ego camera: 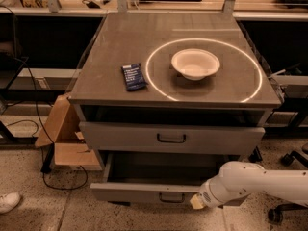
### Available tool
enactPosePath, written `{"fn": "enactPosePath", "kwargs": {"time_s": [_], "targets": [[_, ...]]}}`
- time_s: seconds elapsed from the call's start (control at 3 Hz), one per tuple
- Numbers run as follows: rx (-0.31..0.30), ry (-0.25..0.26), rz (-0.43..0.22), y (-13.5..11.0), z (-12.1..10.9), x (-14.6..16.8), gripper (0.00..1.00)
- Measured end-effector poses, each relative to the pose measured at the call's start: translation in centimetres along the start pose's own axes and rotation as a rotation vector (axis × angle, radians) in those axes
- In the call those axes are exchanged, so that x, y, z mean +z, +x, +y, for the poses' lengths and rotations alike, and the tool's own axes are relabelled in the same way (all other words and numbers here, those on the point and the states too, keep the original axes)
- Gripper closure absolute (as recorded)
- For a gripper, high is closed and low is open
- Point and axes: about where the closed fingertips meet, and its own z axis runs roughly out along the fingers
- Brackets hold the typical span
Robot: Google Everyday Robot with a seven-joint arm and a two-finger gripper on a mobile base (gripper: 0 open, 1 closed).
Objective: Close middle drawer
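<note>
The middle drawer (144, 192) is pulled far out of the grey cabinet, low in the view. Its slim front panel carries a small dark bar handle (172, 197), and its inside looks dark and empty. My white arm (255, 182) reaches in from the right edge. My gripper (196, 202) is at the arm's beige tip, against the front panel just right of the handle. The taller, wider-fronted top drawer (172, 138) above stands a little out from the cabinet.
A white bowl (195, 63) and a dark blue packet (133, 76) lie on the cabinet top (110, 42). An open cardboard box (65, 138) stands on the floor at the left, with cables beside it. A chair base (288, 158) is at the right, a shoe (8, 202) at bottom left.
</note>
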Motion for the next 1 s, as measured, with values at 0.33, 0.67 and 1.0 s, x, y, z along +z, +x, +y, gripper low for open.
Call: {"fn": "enactPosePath", "kwargs": {"time_s": [0.33, 0.67, 1.0], "targets": [[-0.059, -0.038, -0.076, -3.8, 3.2, -0.3, 1.00], [-0.059, -0.038, -0.076, -3.8, 3.2, -0.3, 1.00], [-0.032, -0.025, -0.030, -2.0, 2.0, 0.7, 1.00]]}}
